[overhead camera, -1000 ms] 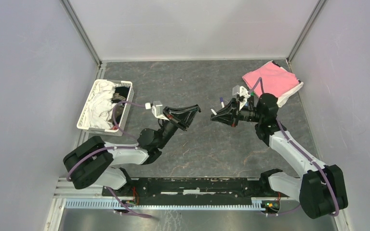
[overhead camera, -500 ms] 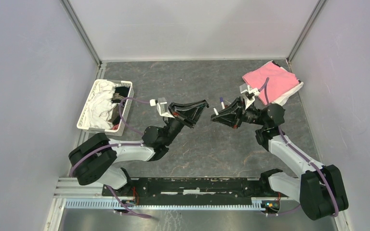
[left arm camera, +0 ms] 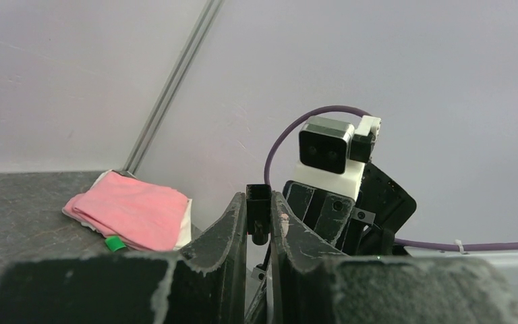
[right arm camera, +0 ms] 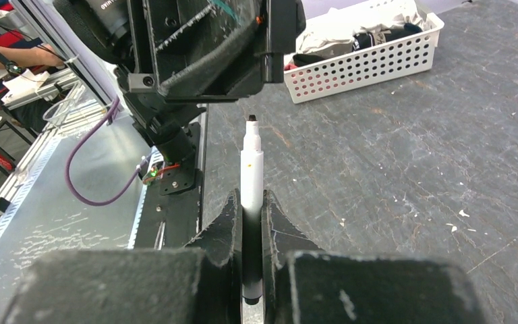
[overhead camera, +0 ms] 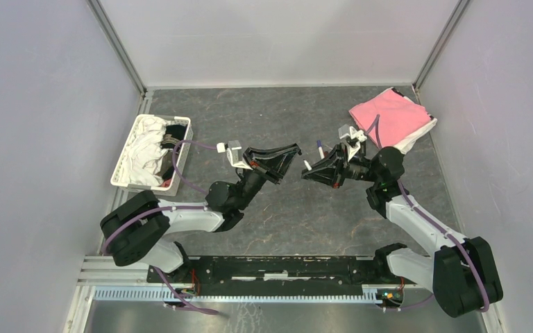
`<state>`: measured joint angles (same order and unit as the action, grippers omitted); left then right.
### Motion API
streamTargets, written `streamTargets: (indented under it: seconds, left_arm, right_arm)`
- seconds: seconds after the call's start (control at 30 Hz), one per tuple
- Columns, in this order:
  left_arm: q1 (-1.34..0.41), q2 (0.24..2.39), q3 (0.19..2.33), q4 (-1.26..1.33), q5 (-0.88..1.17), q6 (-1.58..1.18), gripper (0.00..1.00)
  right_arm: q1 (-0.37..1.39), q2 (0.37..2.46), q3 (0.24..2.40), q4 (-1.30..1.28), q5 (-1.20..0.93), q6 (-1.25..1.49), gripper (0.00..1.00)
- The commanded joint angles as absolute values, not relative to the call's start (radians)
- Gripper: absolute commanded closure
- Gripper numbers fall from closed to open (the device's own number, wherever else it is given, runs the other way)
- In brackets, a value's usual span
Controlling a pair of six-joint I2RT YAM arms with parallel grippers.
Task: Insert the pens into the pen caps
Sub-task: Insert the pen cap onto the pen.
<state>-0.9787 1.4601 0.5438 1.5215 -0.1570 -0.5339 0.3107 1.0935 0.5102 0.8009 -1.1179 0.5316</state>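
Note:
My right gripper (right arm camera: 251,202) is shut on a thin white-barrelled pen (right arm camera: 251,177) with a black tip; the tip points at my left gripper. In the top view the pen's white end (overhead camera: 307,165) sticks out of the right gripper (overhead camera: 310,173). My left gripper (left arm camera: 259,206) is shut on a small black pen cap (left arm camera: 258,212) that stands out past the fingertips. In the top view the left gripper (overhead camera: 293,152) faces the right one across a small gap. The cap (right arm camera: 276,44) hangs just above and left of the pen tip. A green cap (left arm camera: 114,243) lies by the pink cloth.
A white perforated basket (overhead camera: 125,168) with white and dark cloths stands at the left. A folded pink cloth (overhead camera: 391,116) lies at the back right. A second small pen (overhead camera: 319,148) shows just beyond the right gripper. Grey walls enclose the dark table.
Both grippers rose and closed in toward each other over the table's middle. The right gripper has since shifted slightly left. Both holds are unchanged.

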Motion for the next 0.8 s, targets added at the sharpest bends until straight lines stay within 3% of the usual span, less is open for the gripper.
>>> streamTargets:
  seconds: [0.0,0.77]
  left_arm:
    - [-0.983,1.447,0.557,1.738,-0.186,-0.569,0.98]
    - [-0.972,1.368,0.607,1.421,-0.117,-0.630,0.98]
  right_arm:
    - [0.316,1.084,0.547,0.738,-1.113,0.449,1.00]
    - [0.316,1.081,0.574,0.802,-1.158,0.511,1.00]
